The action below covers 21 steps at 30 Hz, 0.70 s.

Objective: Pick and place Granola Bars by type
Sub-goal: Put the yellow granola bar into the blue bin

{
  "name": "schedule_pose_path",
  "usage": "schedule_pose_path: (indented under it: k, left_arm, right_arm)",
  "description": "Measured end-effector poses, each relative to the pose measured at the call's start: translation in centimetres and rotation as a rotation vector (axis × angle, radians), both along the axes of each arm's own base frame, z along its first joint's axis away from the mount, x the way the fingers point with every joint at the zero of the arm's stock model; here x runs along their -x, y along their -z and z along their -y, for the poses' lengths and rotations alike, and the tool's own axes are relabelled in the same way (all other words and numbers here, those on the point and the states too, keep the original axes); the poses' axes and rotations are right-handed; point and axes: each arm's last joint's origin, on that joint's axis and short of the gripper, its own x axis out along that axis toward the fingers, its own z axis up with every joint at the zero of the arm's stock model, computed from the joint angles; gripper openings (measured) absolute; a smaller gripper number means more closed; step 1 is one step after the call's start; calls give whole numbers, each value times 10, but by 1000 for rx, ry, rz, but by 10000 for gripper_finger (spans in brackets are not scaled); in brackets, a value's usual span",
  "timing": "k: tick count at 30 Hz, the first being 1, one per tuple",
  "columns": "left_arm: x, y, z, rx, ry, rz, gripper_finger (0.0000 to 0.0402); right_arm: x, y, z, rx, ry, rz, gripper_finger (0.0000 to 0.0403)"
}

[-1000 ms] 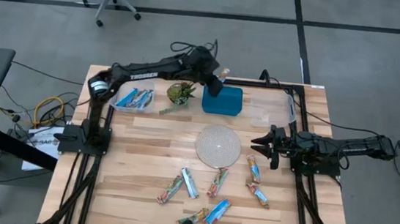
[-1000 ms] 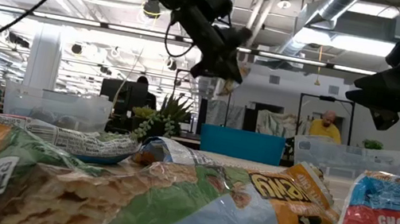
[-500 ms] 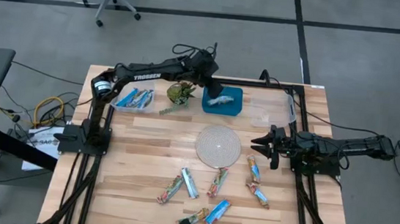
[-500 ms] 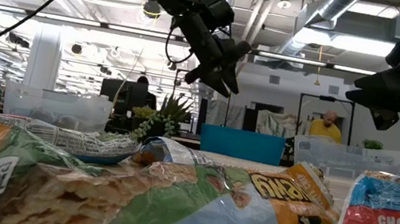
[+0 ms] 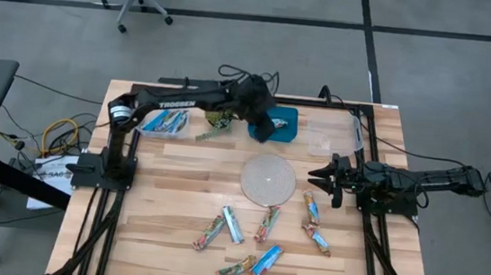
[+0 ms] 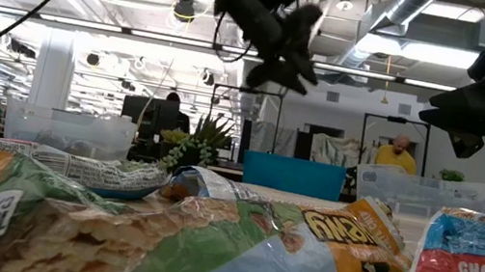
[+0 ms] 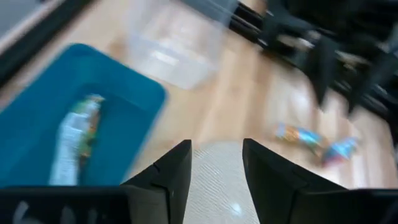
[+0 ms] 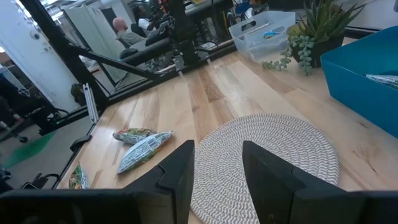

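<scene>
Now the left gripper point(image 5: 263, 127) is seen released and empty beside the blue bin point(image 5: 285, 116), so a sideways move could knock the plant point(image 5: 221, 114).

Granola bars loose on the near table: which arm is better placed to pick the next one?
Probably the right. The right gripper hangs open just beside the loose granola bars, while the left gripper, also empty, sits by the blue bin.

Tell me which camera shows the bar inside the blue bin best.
The left wrist view: the bar lies in plain sight on the blue bin floor. The right wrist view catches only its tip, the high view shows it small beside the left arm, the low view shows only the bin wall.
</scene>
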Motion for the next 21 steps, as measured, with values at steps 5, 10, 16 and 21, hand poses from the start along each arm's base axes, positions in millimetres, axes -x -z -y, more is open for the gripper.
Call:
schedule_pose_path:
  k: [5,10,16,21]
  left_arm:
    - [3,-18,52,-30,146,-37,128]
    - [7,-18,104,-50,259,-143,128]
    - [15,-12,158,-49,384,-253,128]
    - [26,-7,193,-97,516,-346,128]
  right_arm:
    - [0,0,0,0,0,0,127]
    - [0,0,0,0,1,0,127]
    - [0,0,0,0,0,-1,127]
    - [0,0,0,0,1,-1,127]
